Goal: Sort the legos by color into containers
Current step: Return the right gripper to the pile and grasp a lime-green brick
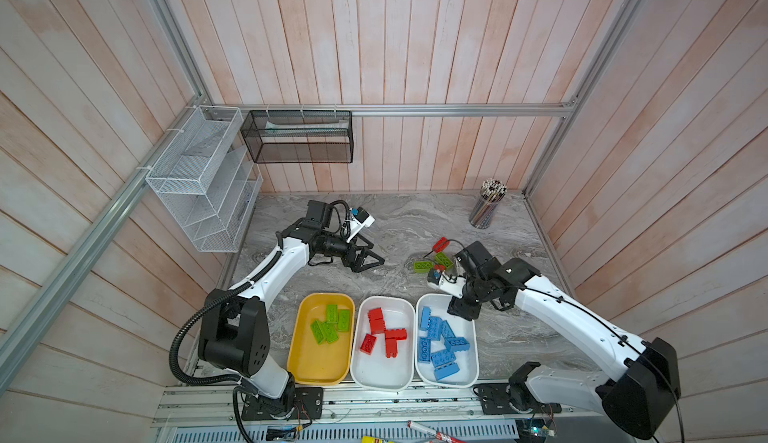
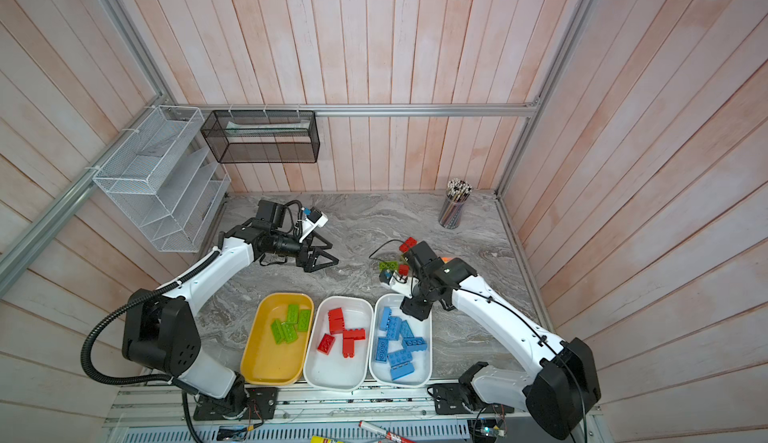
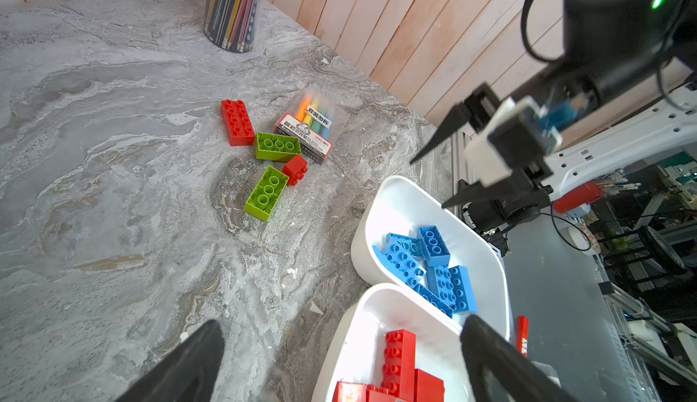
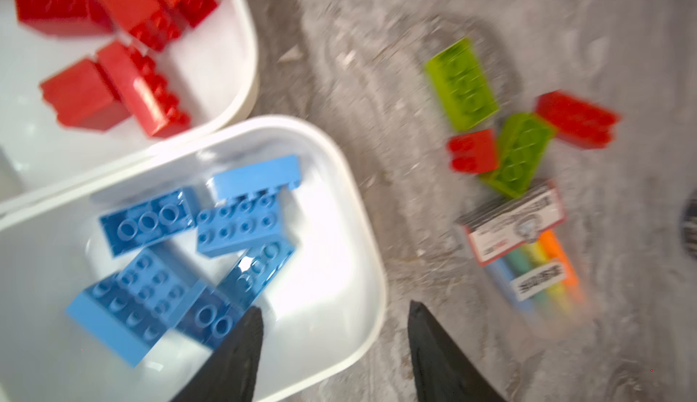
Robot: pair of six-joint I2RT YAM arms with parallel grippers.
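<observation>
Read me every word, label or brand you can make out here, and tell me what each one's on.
"套装勿拆": white sticker on the clear pack of coloured pens.
"deli": red-edged label on the same pack; its other print is too small to read.
Too blurred to read: the print on the red and white marker by the front rail.

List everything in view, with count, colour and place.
Yellow tray: one, yellow, front left
Middle tray: one, white, front centre
Right tray: one, white, front right
Green bricks: about four in yellow tray, two loose on table
Red bricks: about five in middle tray, two loose
Blue bricks: about seven in right tray
Marker pack: one, rainbow, beside loose bricks
Pencil cup: one, grey, far right corner
Wire baskets: two, white and black, on walls
Left hand: black, open, over table
Right hand: black, open, over right tray's rim
</observation>
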